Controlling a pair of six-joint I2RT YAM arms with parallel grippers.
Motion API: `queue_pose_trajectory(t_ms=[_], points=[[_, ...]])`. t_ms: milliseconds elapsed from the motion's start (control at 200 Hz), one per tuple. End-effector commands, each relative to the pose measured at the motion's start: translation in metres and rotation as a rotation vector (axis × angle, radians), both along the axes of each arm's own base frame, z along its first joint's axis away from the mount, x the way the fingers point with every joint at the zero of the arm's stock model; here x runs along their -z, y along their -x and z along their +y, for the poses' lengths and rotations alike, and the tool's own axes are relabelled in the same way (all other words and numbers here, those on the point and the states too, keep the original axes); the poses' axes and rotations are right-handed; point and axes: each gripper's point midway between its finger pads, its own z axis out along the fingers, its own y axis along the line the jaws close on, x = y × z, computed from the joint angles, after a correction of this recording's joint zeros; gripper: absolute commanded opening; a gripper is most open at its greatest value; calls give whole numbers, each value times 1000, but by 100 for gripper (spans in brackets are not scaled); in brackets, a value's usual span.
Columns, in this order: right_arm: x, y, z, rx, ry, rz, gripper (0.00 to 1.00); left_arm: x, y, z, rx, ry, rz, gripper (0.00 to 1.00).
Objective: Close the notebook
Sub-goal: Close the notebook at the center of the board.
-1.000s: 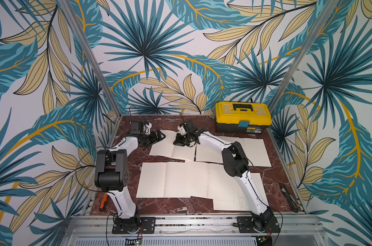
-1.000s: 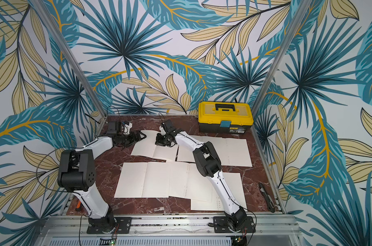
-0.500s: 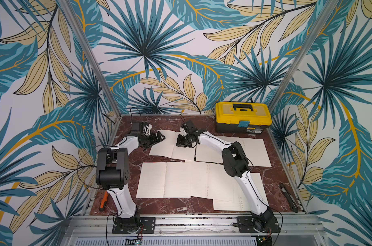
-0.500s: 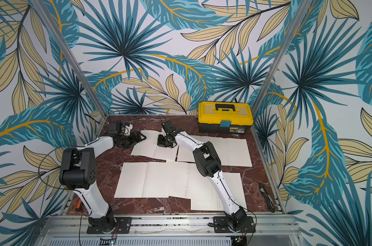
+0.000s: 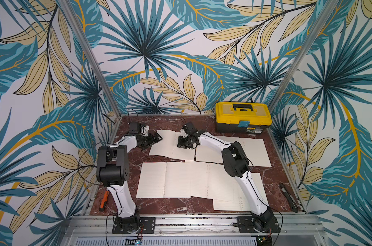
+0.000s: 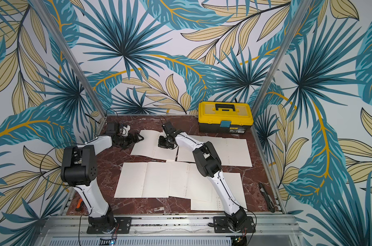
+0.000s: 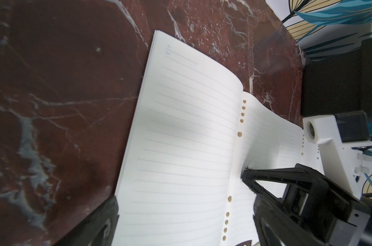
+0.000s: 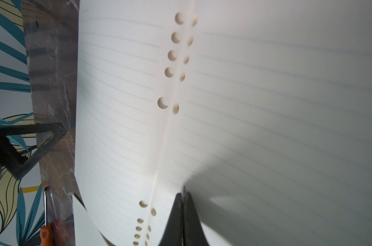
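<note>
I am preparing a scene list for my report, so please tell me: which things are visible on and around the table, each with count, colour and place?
far-left notebook: one, cream lined pages, open, far side of table
other open notebooks: about four, overlapping, cream, centre and right
toolbox: one, yellow and black, far right corner
screwdriver: one, orange and black, near left edge
dark tool: one, black, right edge
table: one, dark red marble
left claw: one, black, open, at far-left notebook's left edge
right claw: one, black, shut, tip on its page beside the spine

Bare marble (image 5: 167,122) behind the open notebook (image 5: 170,147); yellow toolbox (image 5: 242,119) well apart, lined pages (image 5: 166,181) just beside.
</note>
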Motion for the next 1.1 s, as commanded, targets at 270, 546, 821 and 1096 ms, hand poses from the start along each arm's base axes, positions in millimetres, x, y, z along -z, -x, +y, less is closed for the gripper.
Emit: queue_pose_trajectory(t_ms=[270,546,821,1096], points=[[36,22,-22,21,113,98,6,13,-10,9,13,16,16,100],[34,22,-22,22,110,95,6,18,-11,-2,60,87,23,100],[35,22,-21,24,98,99,6,12,-10,-14,99,162,4,100],[34,21,-19,23,89,96,6,-17,-9,-37,175,275,-85,100]])
